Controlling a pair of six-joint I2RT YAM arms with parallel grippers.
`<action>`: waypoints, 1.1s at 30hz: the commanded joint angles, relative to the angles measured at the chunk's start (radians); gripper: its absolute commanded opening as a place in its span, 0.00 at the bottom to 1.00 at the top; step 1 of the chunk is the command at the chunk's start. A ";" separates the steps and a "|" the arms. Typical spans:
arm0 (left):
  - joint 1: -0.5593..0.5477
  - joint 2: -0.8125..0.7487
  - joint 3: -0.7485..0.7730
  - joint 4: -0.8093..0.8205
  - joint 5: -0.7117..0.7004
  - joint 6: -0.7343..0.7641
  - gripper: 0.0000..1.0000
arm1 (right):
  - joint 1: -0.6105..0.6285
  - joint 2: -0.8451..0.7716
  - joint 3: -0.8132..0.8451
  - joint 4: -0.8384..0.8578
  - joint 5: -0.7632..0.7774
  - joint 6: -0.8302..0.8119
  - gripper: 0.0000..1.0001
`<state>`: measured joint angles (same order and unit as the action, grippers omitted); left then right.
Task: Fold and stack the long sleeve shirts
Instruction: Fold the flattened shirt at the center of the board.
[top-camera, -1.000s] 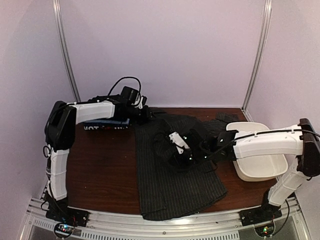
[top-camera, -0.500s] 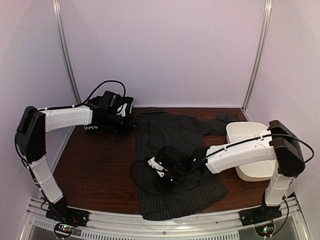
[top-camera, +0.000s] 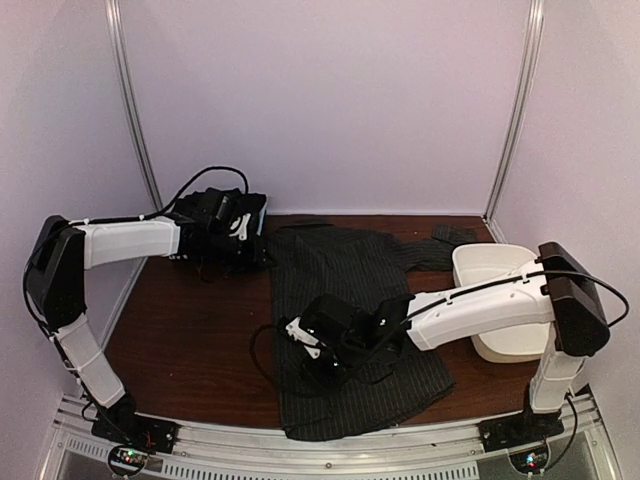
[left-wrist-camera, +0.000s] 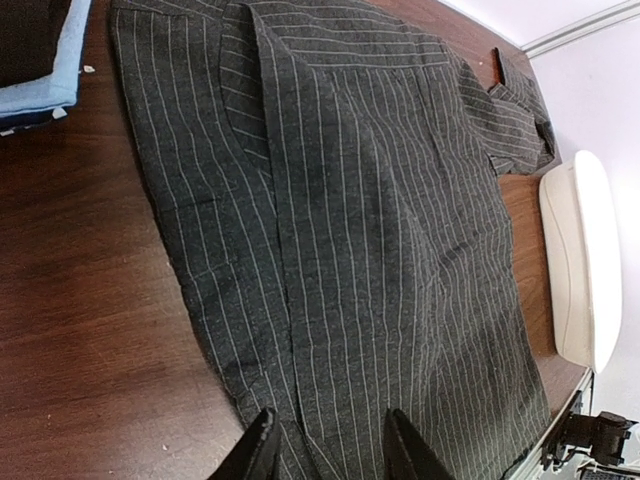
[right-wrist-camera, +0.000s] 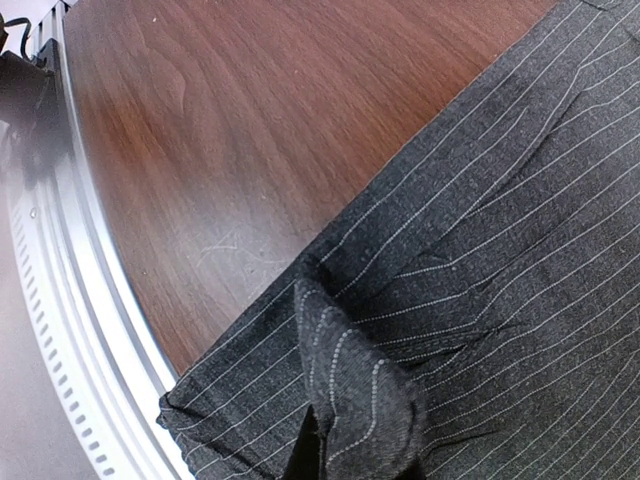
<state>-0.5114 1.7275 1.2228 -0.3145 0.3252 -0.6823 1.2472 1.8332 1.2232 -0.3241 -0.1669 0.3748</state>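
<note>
Checking the grip before the next fold: right gripper (top-camera: 320, 368) was pressed together on a raised pinch of the pinstripe shirt (top-camera: 350, 270). The wrist view showed the cloth (right-wrist-camera: 500, 230) bunched up into the fingertips right at the shirt's left edge, toward the near hem.

The shirt lay flat on the table (top-camera: 200, 330), long axis running far-to-near, collar end far, hem just off the near rail. One sleeve end lay at the far right, near the white tub (top-camera: 480, 258).

Left gripper (left-wrist-camera: 328, 450) was spread partway with nothing between the fingers, hovering over the shirt's far-left corner beside the folded stack (left-wrist-camera: 40, 85) (black on light blue).

Key relation: the pinched edge ran parallel to the long axis, with the rest of the shirt lying right of the claw, toward the tub. My read is that the fold goes crosswise, left edge carried right. The right arm held the near end only. The left arm was nearer the far end of that same edge, which was not held, so it would likely lag or skew.
</note>
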 joint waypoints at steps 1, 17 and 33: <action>0.000 -0.020 -0.012 0.030 0.004 0.023 0.36 | 0.020 0.026 0.018 -0.052 0.042 0.014 0.00; 0.000 -0.008 -0.073 0.038 -0.002 0.015 0.38 | 0.015 -0.099 0.020 -0.038 -0.013 0.008 0.56; -0.086 -0.019 -0.306 0.149 0.031 -0.093 0.41 | -0.226 -0.282 -0.173 0.066 0.064 0.112 0.56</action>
<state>-0.5526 1.7275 0.9474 -0.2390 0.3424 -0.7334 1.0801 1.6135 1.1057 -0.3111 -0.1398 0.4435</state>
